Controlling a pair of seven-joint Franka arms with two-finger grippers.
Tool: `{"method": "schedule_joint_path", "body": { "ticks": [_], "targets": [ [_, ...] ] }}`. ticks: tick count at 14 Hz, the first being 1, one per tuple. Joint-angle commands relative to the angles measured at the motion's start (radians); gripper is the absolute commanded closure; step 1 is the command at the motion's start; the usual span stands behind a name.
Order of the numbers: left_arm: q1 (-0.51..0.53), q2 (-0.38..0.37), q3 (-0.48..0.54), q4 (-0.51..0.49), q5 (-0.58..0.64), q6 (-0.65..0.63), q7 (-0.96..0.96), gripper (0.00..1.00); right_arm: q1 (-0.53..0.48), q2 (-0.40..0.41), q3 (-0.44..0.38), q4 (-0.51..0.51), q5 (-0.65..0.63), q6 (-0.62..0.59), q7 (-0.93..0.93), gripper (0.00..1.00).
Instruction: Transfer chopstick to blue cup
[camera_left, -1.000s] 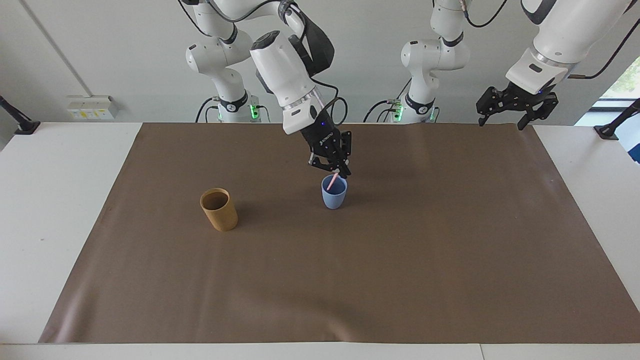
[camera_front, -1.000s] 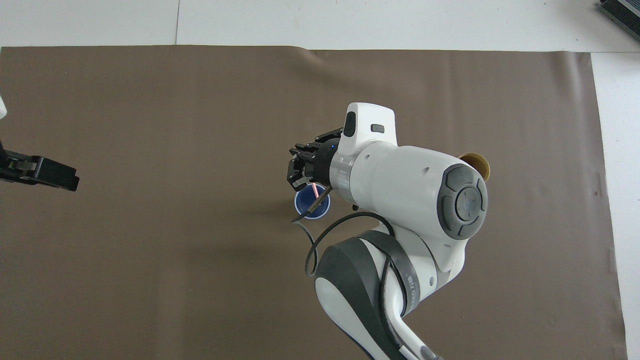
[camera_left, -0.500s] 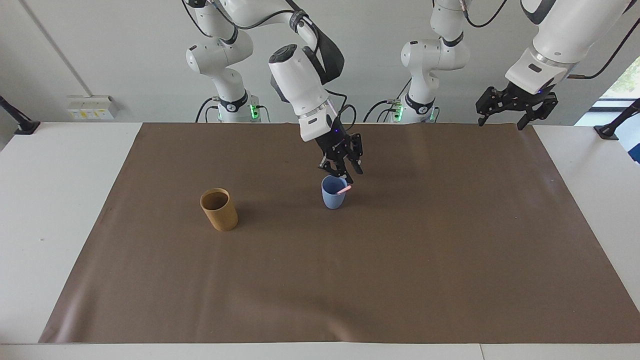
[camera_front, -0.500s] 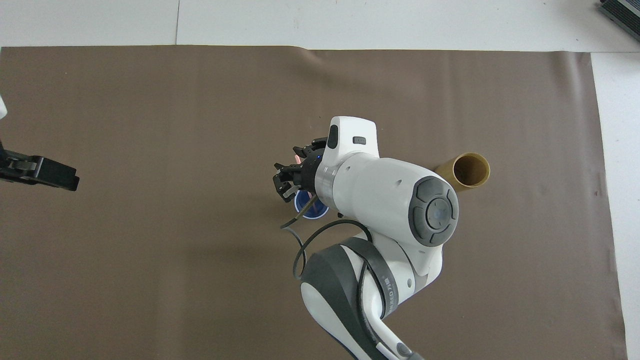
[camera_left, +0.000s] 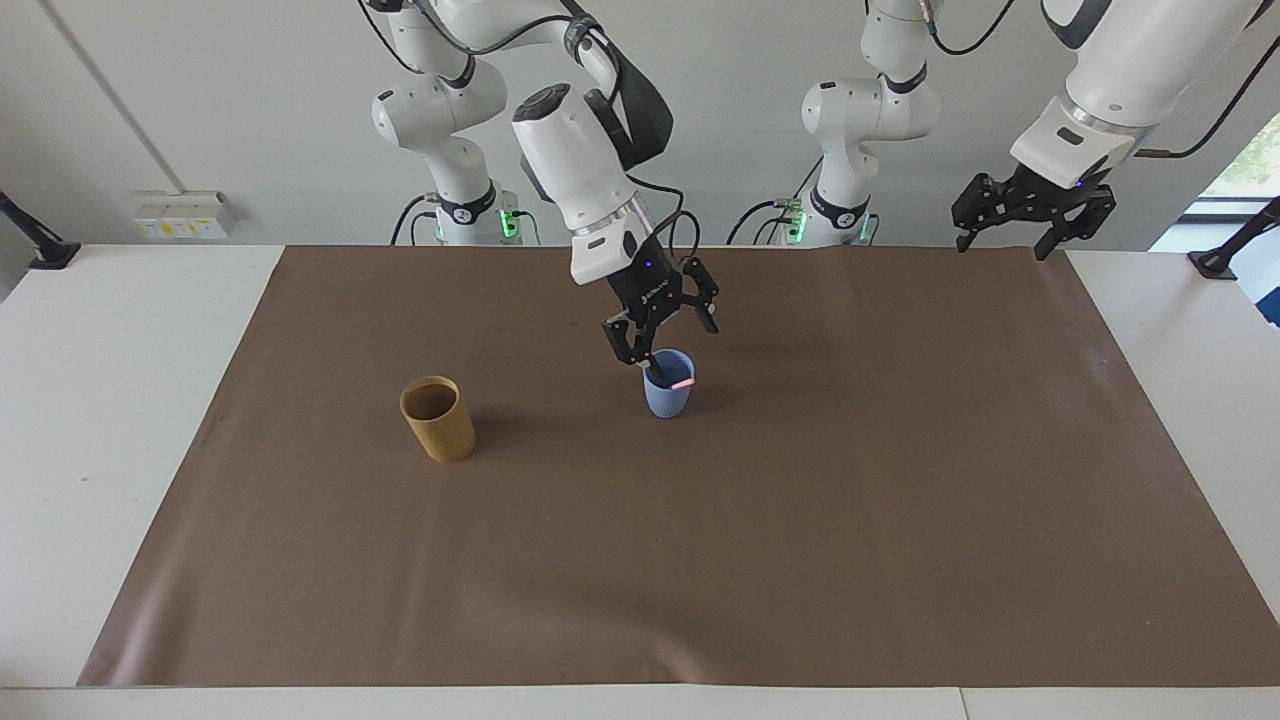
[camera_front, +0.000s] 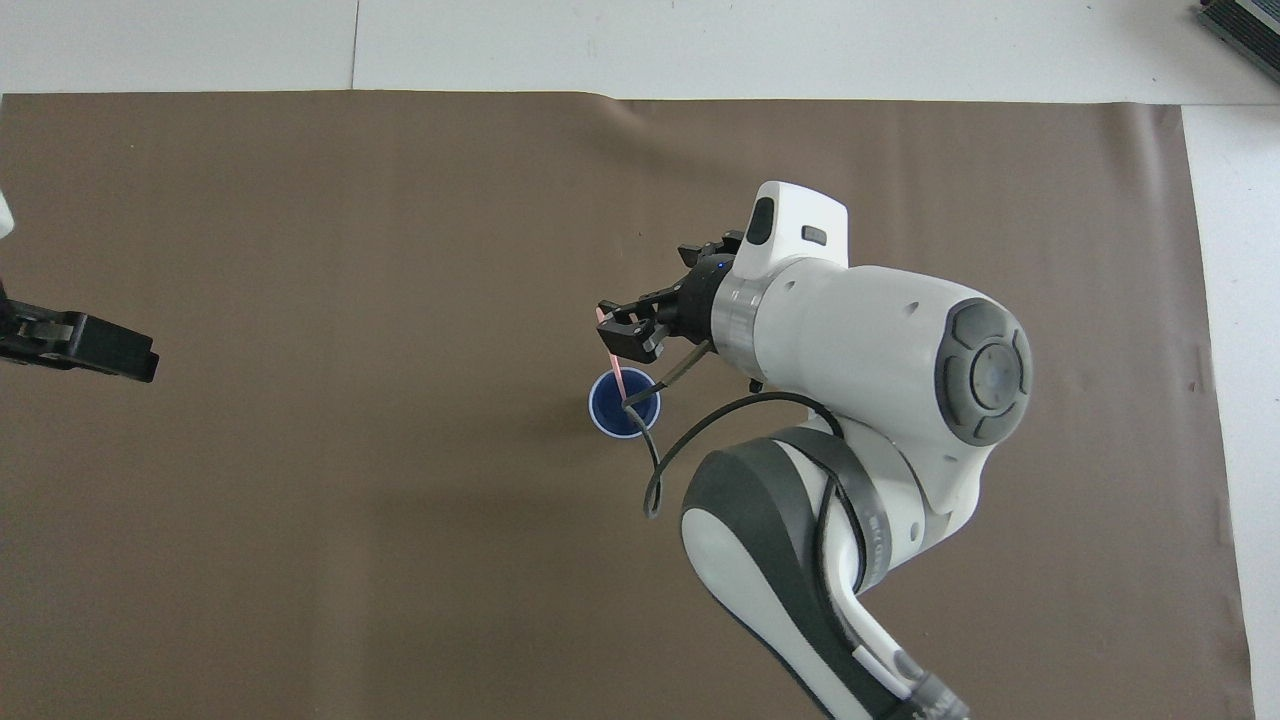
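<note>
The blue cup stands upright near the middle of the brown mat. One pale-pink chopstick rests in it, leaning on the rim toward the left arm's end. My right gripper hangs just over the cup, open, its fingers clear of the chopstick. My left gripper waits open and raised over the mat's edge at the left arm's end, holding nothing.
A tan-brown cylindrical cup stands toward the right arm's end of the table, beside the blue cup; the right arm hides it in the overhead view. The brown mat covers most of the white table.
My right gripper opened and let go of the chopstick, which dropped into the blue cup and tipped against its rim. The gripper then shifted slightly sideways and turned. The left arm stayed still.
</note>
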Motion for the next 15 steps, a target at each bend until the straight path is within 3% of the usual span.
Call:
{"method": "schedule_joint_path", "body": {
  "ticks": [1,5,8,10,15],
  "targets": [
    [-0.005,-0.023,0.002,-0.027,0.006,0.009,-0.003,0.00,-0.099,-0.044,0.006,0.049,-0.069,-0.157,0.062,0.00],
    [-0.004,-0.022,0.003,-0.027,0.006,0.016,0.007,0.00,-0.209,-0.065,0.006,0.154,-0.233,-0.381,0.180,0.00],
    [-0.002,-0.021,0.003,-0.026,0.006,0.019,0.005,0.00,-0.233,-0.068,0.006,0.253,-0.370,-0.577,0.293,0.00],
    [-0.004,-0.021,0.003,-0.026,0.006,0.018,0.007,0.00,-0.236,-0.081,0.001,0.271,-0.406,-0.643,0.395,0.00],
    [-0.004,-0.021,0.003,-0.027,0.006,0.016,0.007,0.00,-0.300,-0.112,-0.057,0.339,-0.399,-0.826,0.407,0.00]
  ]
}}
